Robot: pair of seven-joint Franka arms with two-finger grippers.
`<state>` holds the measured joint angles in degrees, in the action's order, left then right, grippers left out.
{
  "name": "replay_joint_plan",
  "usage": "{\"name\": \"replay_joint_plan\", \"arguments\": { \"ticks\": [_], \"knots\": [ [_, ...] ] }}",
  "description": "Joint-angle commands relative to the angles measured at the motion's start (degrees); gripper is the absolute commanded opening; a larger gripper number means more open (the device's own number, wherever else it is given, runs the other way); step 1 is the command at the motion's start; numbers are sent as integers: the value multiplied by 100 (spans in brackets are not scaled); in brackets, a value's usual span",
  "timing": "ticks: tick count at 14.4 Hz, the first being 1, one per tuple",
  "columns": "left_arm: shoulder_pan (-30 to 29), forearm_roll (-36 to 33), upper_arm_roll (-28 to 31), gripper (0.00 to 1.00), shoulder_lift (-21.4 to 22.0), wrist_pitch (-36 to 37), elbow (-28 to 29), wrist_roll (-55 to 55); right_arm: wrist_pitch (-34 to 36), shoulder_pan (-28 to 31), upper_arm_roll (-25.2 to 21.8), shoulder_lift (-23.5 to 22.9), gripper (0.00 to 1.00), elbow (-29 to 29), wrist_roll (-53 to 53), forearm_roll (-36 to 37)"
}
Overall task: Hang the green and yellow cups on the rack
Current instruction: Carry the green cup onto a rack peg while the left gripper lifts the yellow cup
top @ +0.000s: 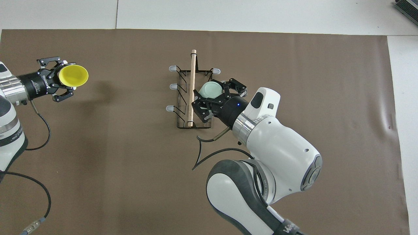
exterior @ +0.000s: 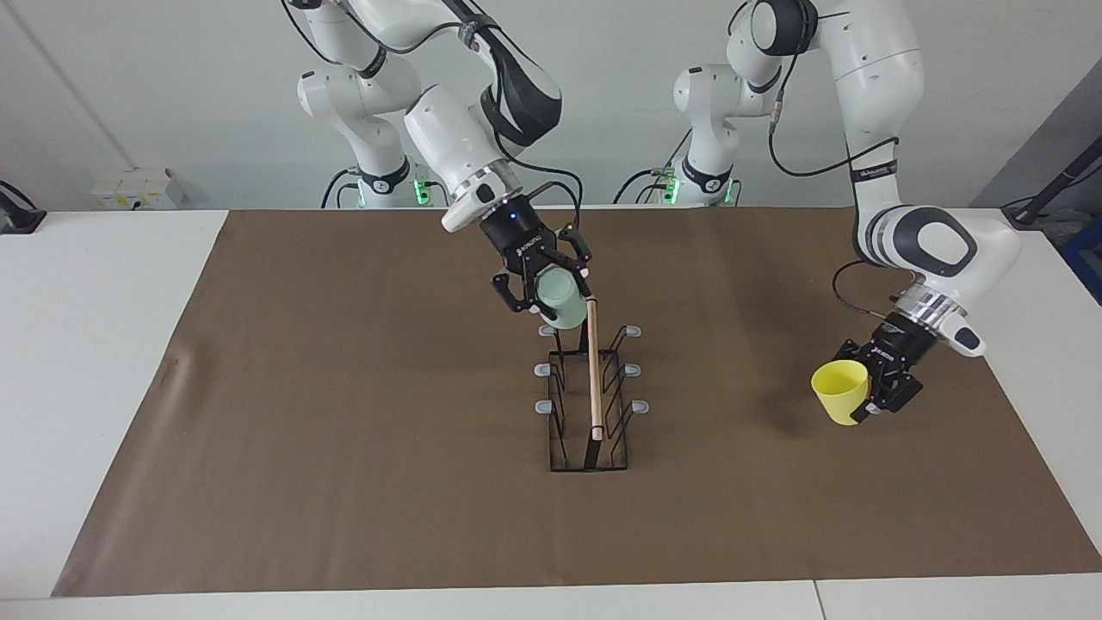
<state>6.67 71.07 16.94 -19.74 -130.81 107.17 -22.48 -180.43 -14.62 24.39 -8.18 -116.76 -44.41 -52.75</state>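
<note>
Green cup (exterior: 560, 299) hangs in the right claw (exterior: 546, 287), gripped firmly, over the rack's (exterior: 589, 405) end nearest the robots, mouth tipped toward the prong (exterior: 547, 331) at about five o'clock from it in the facing view. Yellow cup (exterior: 840, 390) is clamped in the left claw (exterior: 876, 386), in the air over the brown mat (exterior: 344, 482) toward that arm's end of the worktop (exterior: 103, 344).

Risks, as I judge them: the green cup's rim could catch the wooden rod (exterior: 592, 366) just beside it and shove the light rack; lowered off-line, it could miss the prong and drop.

Count: two cups, one rack, one rod, six prongs, two claws.
</note>
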Motion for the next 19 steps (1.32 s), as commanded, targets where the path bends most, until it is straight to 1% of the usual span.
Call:
{"name": "replay_joint_plan", "arguments": {
  "ticks": [1, 3, 5, 6, 7, 8, 9, 11, 13, 14, 15, 16, 18, 19],
  "knots": [
    [588, -470, 72, 0, 155, -812, 93, -20, -334, 11, 22, -16, 0, -233, -357, -183],
    [843, -803, 81, 0, 242, -1322, 137, -28, -510, 11, 22, -87, 0, -321, -506, -192],
    [976, -1155, 81, 0, 348, -1700, 207, -37, -651, -23, 31, -104, 0, -435, -516, -192],
    [1133, -1322, 72, 0, 383, -2111, 260, -37, -738, -111, 31, -122, 0, -461, -516, -201],
    [1317, -1350, 81, 0, 383, -2541, 269, -29, -913, -164, 31, -192, 0, -462, -516, -340],
    [1502, -1359, 81, 0, 383, -2824, 304, -20, -1011, -295, 22, -227, 0, -453, -516, -524],
    [1634, -1368, 116, 0, 392, -3079, 391, -20, -1029, -392, 22, -227, 0, -462, -516, -613],
    [1907, -1376, 169, 0, 419, -3493, 602, -11, -1108, -410, 22, -236, 0, -549, -516, -623],
    [1926, -1525, 169, 0, 462, -3443, 603, 42, -1117, -402, 22, -245, 0, -593, -603, -614],
    [1873, -1796, 178, 0, 497, -3077, 577, 51, -1126, -402, 22, -280, 0, -602, -665, -614],
    [1847, -2277, 291, 0, 506, -2560, 507, 51, -1143, -402, 22, -315, 0, -594, -700, -614],
    [1864, -2621, 466, 0, 506, -2198, 359, 51, -1161, -393, 22, -368, 0, -594, -744, -614],
    [1882, -2992, 538, 0, 480, -1879, 243, 42, -1170, -384, 22, -403, 0, -585, -788, -605],
    [1882, -3403, 547, 0, 489, -1773, 208, 16, -1205, -375, 22, -403, 0, -593, -788, -614]
  ]
}}
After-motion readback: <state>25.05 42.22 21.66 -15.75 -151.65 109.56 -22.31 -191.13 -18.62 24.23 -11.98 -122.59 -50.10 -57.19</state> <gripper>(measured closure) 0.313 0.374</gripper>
